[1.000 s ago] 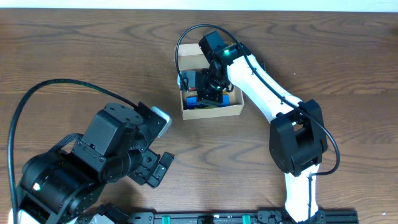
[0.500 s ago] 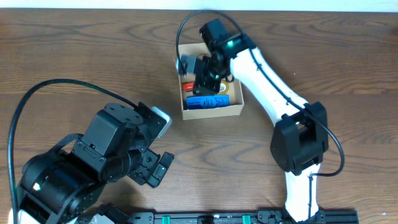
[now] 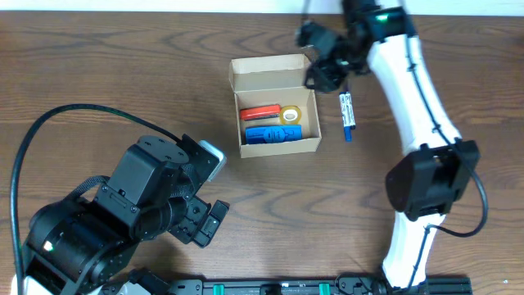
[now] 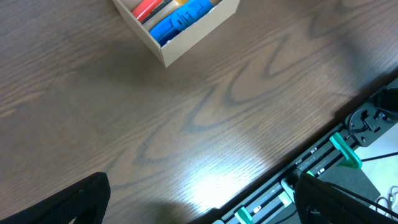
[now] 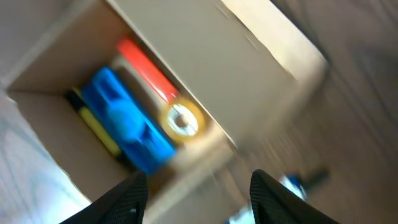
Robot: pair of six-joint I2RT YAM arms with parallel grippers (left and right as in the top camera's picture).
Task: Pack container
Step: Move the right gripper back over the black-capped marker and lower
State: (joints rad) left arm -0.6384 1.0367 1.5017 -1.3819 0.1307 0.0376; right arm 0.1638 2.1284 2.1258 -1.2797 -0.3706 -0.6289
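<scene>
The tan cardboard container [image 3: 275,146] stands open at the table's middle, its flap lid [image 3: 270,74] folded back. Inside lie a red item [image 3: 260,112], a tape roll [image 3: 290,115] and a blue item [image 3: 272,133]. It also shows in the right wrist view [image 5: 205,56] and the left wrist view [image 4: 186,43]. A blue and white pen [image 3: 347,115] lies on the table right of the container. My right gripper [image 3: 321,61] is open and empty, above the container's back right corner. My left gripper [image 4: 199,208] is open and empty over bare table near the front edge.
The left arm's bulk [image 3: 123,221] fills the front left of the table. A black rail [image 3: 319,287] with green clips runs along the front edge. The wooden table [image 3: 123,82] stretches left of the container.
My right gripper has lifted out of the container and moved back and to the right. The container's contents and the pen on the table now show. The left arm has not moved.
</scene>
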